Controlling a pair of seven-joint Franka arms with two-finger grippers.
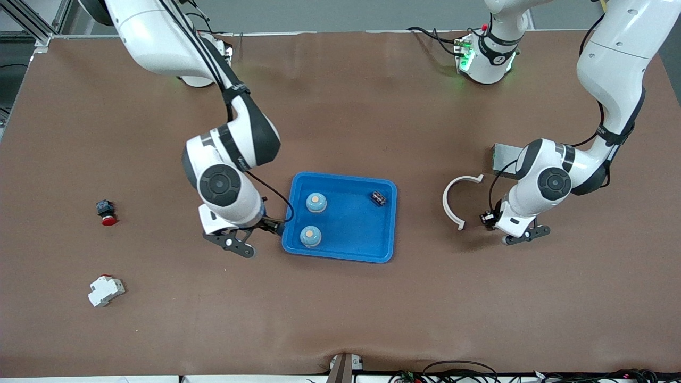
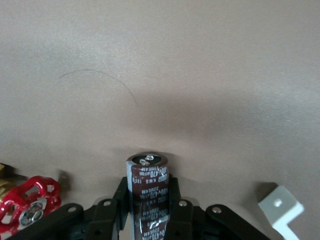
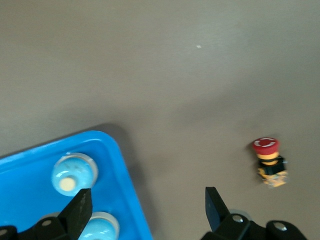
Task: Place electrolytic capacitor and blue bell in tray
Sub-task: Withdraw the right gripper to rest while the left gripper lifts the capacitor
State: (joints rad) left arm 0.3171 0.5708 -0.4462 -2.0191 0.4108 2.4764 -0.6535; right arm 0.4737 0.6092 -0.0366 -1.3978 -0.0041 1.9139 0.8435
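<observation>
Left gripper [image 2: 149, 212] is clamped on an electrolytic capacitor [image 2: 148, 192], dark brown sleeve, lying on its side on the table [image 1: 340, 319] toward the left arm's end. Front view: that gripper [image 1: 524, 234] sits low, with a white C-shaped bracket [image 1: 456, 199] just beside it at its 9 o'clock and a grey metal box [image 1: 503, 158] at its 12. The left wrist view also catches a red valve handwheel [image 2: 27, 202] and a white angled bracket [image 2: 281, 207] to either side of the capacitor.

Right gripper [image 3: 145, 210], fingers spread wide and holding nothing, hangs over the rim of the tray [image 1: 346, 255] at the edge toward the right arm's end.

Bright-blue tray is mid-table. Inside: two blue bells [image 1: 316, 202] [image 1: 310, 236], one nearer the front camera than the other, and a small dark capacitor-like part [image 1: 378, 198] in the corner at 1 o'clock.

Well apart, toward the right arm's end: red emergency-stop button [image 1: 106, 211], and a white DIN-rail breaker [image 1: 105, 290] at its 6 o'clock, nearer the front camera.
</observation>
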